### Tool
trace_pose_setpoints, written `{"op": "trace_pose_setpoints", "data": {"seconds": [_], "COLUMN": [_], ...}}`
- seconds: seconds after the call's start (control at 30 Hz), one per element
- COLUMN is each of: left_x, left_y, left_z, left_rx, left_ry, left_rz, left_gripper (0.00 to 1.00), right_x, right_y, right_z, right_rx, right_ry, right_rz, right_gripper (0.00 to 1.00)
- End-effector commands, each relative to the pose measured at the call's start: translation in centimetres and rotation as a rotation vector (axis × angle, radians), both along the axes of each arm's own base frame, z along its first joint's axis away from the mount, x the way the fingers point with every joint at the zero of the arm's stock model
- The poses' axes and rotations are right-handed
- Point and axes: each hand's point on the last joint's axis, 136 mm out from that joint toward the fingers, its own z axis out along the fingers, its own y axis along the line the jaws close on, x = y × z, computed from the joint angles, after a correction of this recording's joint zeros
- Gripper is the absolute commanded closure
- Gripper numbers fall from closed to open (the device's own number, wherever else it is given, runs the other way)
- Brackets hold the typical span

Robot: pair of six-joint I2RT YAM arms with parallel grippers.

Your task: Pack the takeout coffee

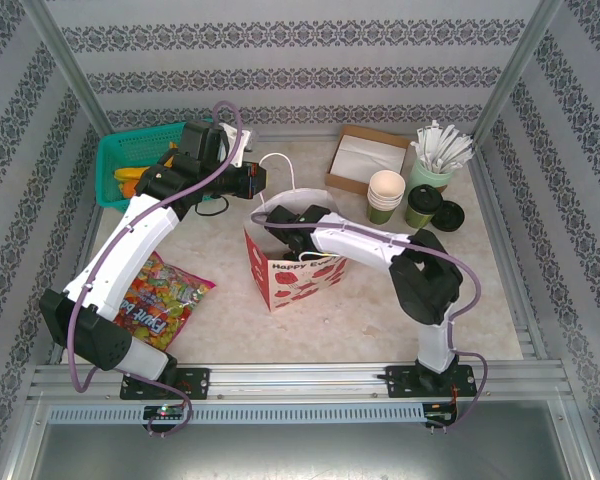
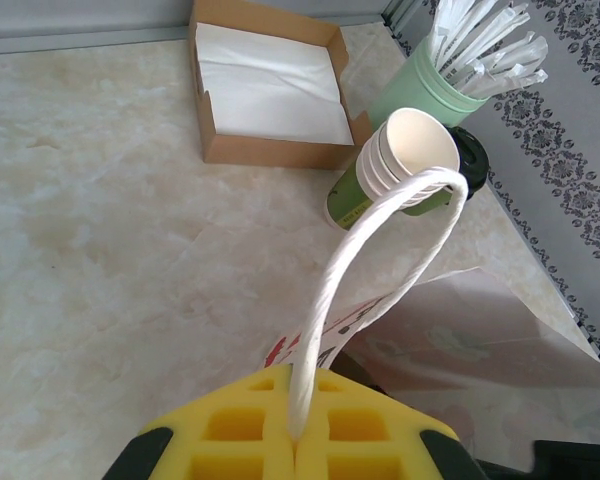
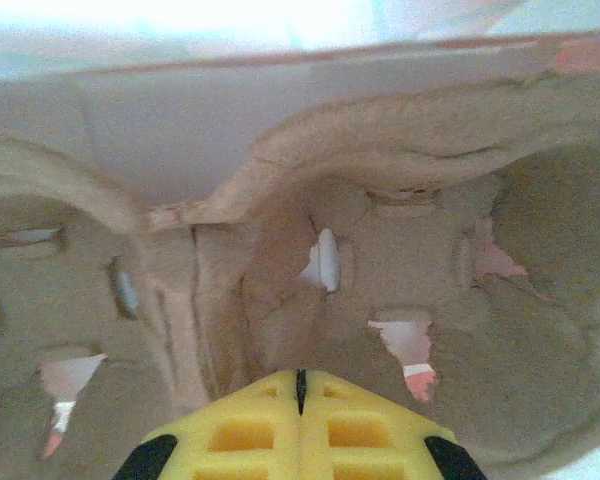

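Your left tool (image 2: 296,440) has its pads clamped on the white rope handle (image 2: 380,250) of the paper bag (image 1: 298,268). The loop is drawn up and toward the left arm. My read is that this keeps the bag standing and its mouth spread for loading.

Your right tool (image 3: 300,390) is down inside the bag, pads shut flat together with nothing between them. Just ahead of it, low in the bag, lies a moulded pulp cup carrier (image 3: 400,250). I cannot tell whether the tips touch it. The tool is probably there to press the carrier level so a cup has a well to drop into.

The takeout coffee (image 1: 421,205) stands upright on the table (image 1: 220,330) with its lid on, well to the right of the bag. It is just beside the stack of white cups (image 1: 386,188) and a loose black lid (image 1: 447,215), in front of the pale green cup of sticks (image 1: 435,160). Neither tool is on it, so it is not yet packed.

Note: 1 tool is tied up by the handle, so the right one must leave the bag and open before it can take the cup.
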Motion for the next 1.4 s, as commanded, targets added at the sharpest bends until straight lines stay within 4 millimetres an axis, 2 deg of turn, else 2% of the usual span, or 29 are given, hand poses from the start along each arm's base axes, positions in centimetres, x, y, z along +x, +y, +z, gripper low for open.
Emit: {"op": "trace_pose_setpoints", "data": {"seconds": [0.0,0.13,0.27,0.47,0.67,0.83,1.07,1.37], "left_x": [-0.1,0.0,0.0,0.2,0.4,0.4,0.4,0.2], "left_y": [-0.2,-0.3,-0.3,-0.4,-0.6,-0.4,-0.5,-0.6], "left_z": [-0.2,-0.4,-0.6,-0.6,-0.6,-0.6,-0.6,-0.7], "left_rx": [0.005,0.006,0.008,0.008,0.009,0.015,0.012,0.003], "left_ry": [0.02,0.031,0.032,0.033,0.033,0.032,0.034,0.039], "left_rz": [-0.029,-0.033,-0.037,-0.036,-0.039,-0.036,-0.038,-0.044], "left_gripper": [1.0,1.0,1.0,1.0,1.0,1.0,1.0,1.0], "right_x": [1.4,2.2,1.8,0.7,1.0,1.7,1.6,1.5], "right_y": [0.4,0.4,0.5,1.2,1.8,2.3,2.5,2.7], "right_z": [0.5,-2.2,-4.2,-4.3,-1.3,1.8,5.8,10.4], "right_rx": [0.015,-0.028,-0.051,-0.047,0.009,0.053,0.139,0.28], "right_ry": [-0.048,-0.036,-0.011,0.009,-0.035,-0.089,-0.152,-0.191], "right_rz": [0.011,0.014,0.027,0.063,0.077,0.077,0.073,0.04], "right_gripper": [1.0,1.0,1.0,1.0,0.99,0.87,0.66,0.54]}}
